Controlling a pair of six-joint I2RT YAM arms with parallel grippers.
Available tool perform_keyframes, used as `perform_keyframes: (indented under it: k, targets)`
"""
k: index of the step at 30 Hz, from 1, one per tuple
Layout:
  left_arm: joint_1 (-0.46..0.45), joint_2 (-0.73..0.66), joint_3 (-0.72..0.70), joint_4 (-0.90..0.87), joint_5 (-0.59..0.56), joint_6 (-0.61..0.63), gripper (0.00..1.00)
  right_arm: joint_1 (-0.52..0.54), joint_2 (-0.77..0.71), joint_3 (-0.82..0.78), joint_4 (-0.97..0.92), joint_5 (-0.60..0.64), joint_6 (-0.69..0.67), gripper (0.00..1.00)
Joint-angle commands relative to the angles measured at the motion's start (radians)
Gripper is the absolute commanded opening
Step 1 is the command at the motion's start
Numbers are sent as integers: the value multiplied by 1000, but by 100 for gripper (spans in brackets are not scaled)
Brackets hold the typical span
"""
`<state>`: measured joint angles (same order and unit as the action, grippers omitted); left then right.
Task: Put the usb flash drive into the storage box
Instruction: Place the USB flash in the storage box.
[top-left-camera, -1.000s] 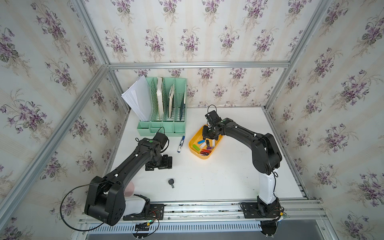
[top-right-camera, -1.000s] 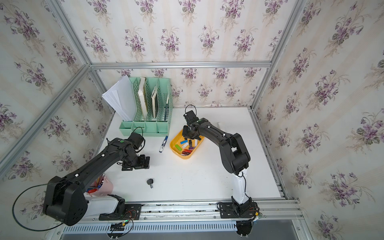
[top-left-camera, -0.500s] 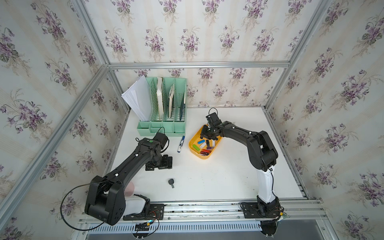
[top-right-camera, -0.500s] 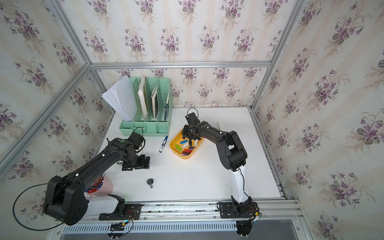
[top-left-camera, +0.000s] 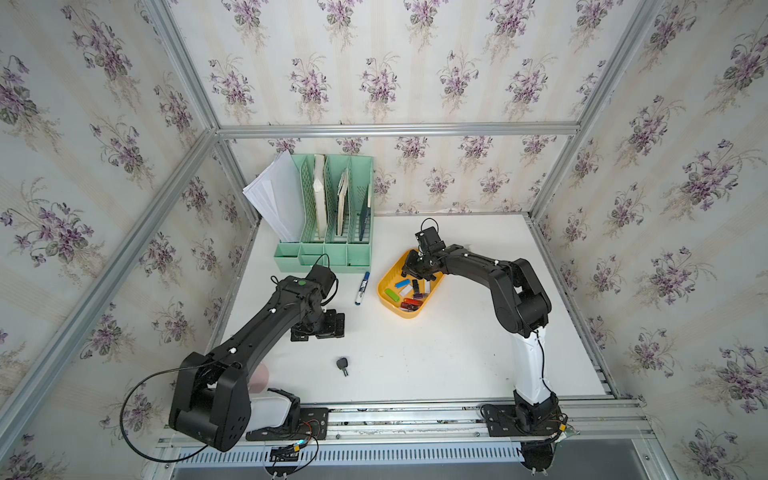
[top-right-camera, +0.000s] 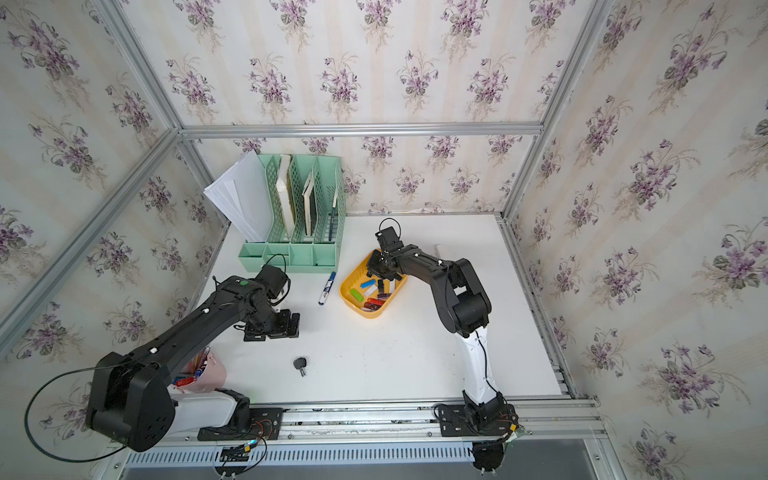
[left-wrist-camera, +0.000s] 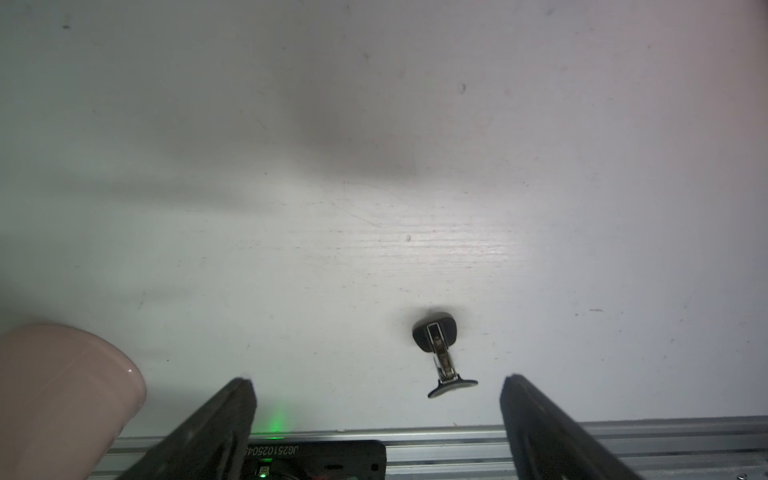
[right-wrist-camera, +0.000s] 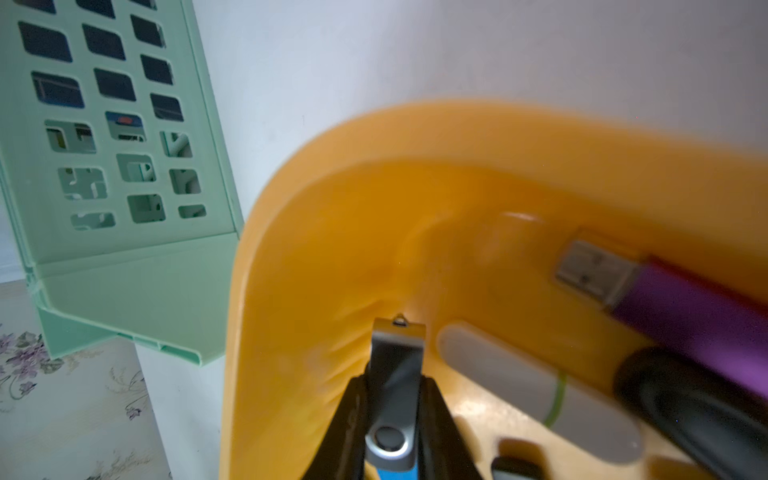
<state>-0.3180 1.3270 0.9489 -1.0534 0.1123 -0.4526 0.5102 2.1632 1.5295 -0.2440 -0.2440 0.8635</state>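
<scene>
In both top views storage box (top-left-camera: 409, 313) sits mid-frame; right gripper (right-wrist-camera: 394, 380), inside it, clamped on usb flash drive (right-wrist-camera: 392, 415) (silver cap, blue body); left gripper (left-wrist-camera: 378, 380) wide apart, empty, over counter (left-wrist-camera: 374, 187) left of centre.

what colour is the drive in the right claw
USB flash drive: silver swivel cover, blue body; clearest in right wrist view.

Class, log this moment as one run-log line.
right tool: shut on silver-and-blue usb flash drive | over shallow yellow-orange plastic storage box | left tool: open, empty
</scene>
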Motion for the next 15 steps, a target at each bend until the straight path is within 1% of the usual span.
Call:
perform_keyframes:
  k: [1,12,14,15]
  targets:
    - [1,-5,-2,-2,6,6,97,1,4,8,9,-5,-1,15]
    - [1,-5,-4,1,4,5,97,1,31,16,2,-37,-15,16]
    - [0,-5,-4,0,5,4,97,1,38,25,-9,-43,-20,21]
    - [1,-4,-4,-1,5,5,97,0,40,27,-11,-42,-24,26]
